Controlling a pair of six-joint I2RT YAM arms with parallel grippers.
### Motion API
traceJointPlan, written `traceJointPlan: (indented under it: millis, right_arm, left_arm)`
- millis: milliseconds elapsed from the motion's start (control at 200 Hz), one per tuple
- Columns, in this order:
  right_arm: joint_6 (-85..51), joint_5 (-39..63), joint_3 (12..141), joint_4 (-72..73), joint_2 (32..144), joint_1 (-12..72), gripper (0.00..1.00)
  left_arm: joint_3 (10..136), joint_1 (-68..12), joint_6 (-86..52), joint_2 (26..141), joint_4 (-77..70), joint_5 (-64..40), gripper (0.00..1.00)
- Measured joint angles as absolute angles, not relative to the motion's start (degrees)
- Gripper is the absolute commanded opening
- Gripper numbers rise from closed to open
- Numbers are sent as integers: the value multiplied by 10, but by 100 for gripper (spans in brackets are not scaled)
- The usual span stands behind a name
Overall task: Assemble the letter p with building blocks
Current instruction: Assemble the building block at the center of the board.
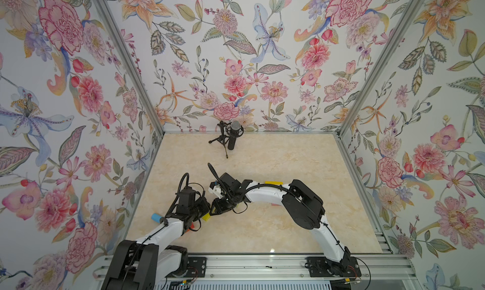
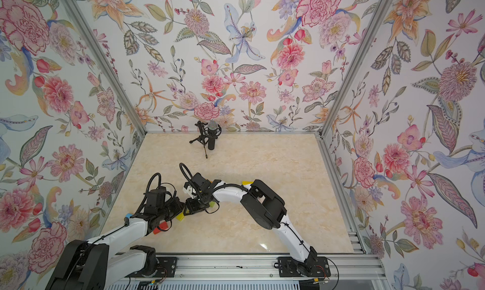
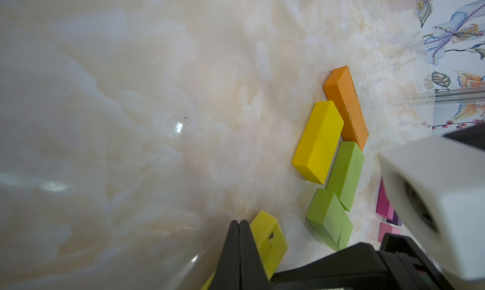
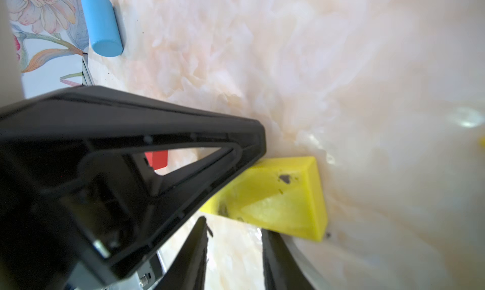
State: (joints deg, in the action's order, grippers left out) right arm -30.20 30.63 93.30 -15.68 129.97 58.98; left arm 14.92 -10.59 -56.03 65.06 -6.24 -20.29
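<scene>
Left wrist view: left gripper point(image 3: 239, 224) pinched shut, empty, against short yellow block point(image 3: 270, 240) on tabletop point(image 3: 157, 118), near laid cluster point(image 3: 320, 144). Right gripper point(image 4: 233, 229) jaws apart at block. Likely pickup; next needs square grasp.

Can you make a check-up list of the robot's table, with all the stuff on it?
Surface: cream marble-look table, shiny.
Job's things: orange bar, yellow bar, two lime bars clustered; lime-yellow block, red block apart; magenta pieces half hidden.
Clutter: blue cylinder; microphone at back.
Grippers: left gripper shut against lime-yellow block; right gripper open at it.
Cables: black cable loops arch above the grippers.
Surroundings: flowery walls, metal rail.
</scene>
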Motion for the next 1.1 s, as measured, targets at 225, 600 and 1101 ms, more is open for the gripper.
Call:
traceJointPlan:
  millis: [225,600,1101]
  right_arm:
    - [-303,305,919,-155,1291,568,35]
    - [-303,258,899,-135,1272,551,36]
    - [-303,220,826,-121,1186,567,36]
  left_arm:
    - [159,-128,-571,674,-88,-198,0]
    - [162,-143,-578,714,-105,-218,0]
    - [182,-78,-516,686,-12,-226,0]
